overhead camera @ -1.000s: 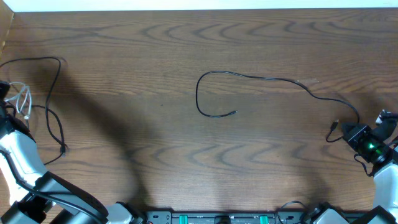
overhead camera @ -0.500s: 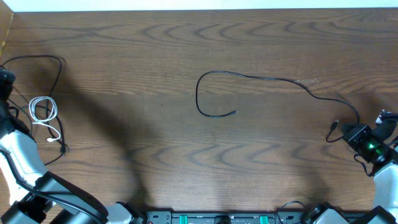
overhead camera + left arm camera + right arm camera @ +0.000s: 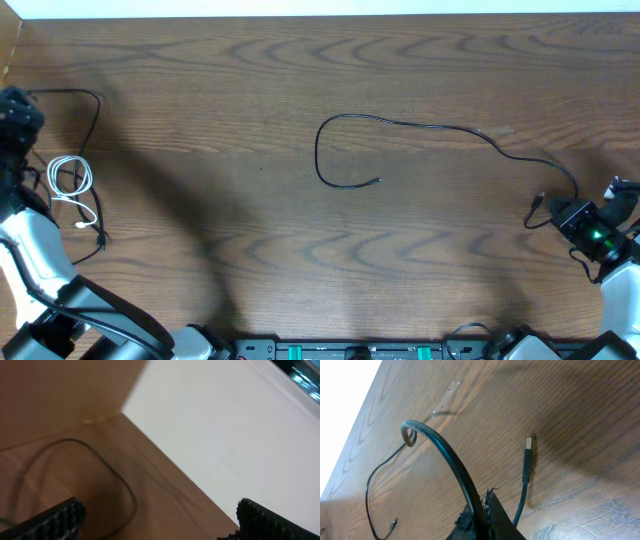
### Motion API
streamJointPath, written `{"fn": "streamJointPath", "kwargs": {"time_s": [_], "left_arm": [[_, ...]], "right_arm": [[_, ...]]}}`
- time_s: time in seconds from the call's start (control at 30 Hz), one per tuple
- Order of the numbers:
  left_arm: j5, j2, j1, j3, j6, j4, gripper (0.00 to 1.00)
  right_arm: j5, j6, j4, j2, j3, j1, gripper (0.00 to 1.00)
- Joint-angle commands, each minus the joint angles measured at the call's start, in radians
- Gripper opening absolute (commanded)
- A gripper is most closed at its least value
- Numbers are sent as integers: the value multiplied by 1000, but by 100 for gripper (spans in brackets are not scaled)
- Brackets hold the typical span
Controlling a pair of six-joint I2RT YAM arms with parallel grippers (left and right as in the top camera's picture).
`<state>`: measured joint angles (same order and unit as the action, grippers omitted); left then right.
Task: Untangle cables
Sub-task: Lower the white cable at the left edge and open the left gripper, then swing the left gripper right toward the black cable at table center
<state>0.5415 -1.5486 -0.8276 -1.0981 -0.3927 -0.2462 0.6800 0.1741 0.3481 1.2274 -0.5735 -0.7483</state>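
A long black cable (image 3: 440, 127) runs from a loop at mid-table to the right, where my right gripper (image 3: 565, 213) is shut on it. In the right wrist view the cable (image 3: 445, 450) arches out of the closed jaws of this gripper (image 3: 482, 510), and its plug end (image 3: 527, 457) lies beside them. The white cable (image 3: 68, 178) lies coiled on the table at the left, next to a second black cable (image 3: 92, 120). My left gripper (image 3: 18, 112) hovers beyond the coil, open and empty. In its own view this gripper (image 3: 160, 522) frames that black cable (image 3: 117, 477).
The table's far edge (image 3: 320, 17) runs along the top, with a white wall (image 3: 225, 435) beyond it. A brown panel (image 3: 60, 390) stands at the far left corner. The arm bases (image 3: 350, 350) line the front edge.
My left gripper has opened and let go of the white cable, which now lies coiled on the table. The gripper has moved toward the far edge. The right arm has not moved.
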Motion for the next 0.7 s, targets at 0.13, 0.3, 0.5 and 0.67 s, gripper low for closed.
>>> {"fn": "streamJointPath", "kwargs": {"time_s": [0.13,0.3,0.5,0.67], "left_arm": [[132,3,137,6,129,20,98],[132,3,261,6,199,100,98],[131,0,428,8,343,221,98],[127,0,581,15,457,312,98]], "right_arm": [[7,-14,4,-12,-4,10,1],[8,-14,4,-12,-4,10,1],[7,-15,4,-12,-4,10,1],[7,-15,4,-12,-4,10,8]]}}
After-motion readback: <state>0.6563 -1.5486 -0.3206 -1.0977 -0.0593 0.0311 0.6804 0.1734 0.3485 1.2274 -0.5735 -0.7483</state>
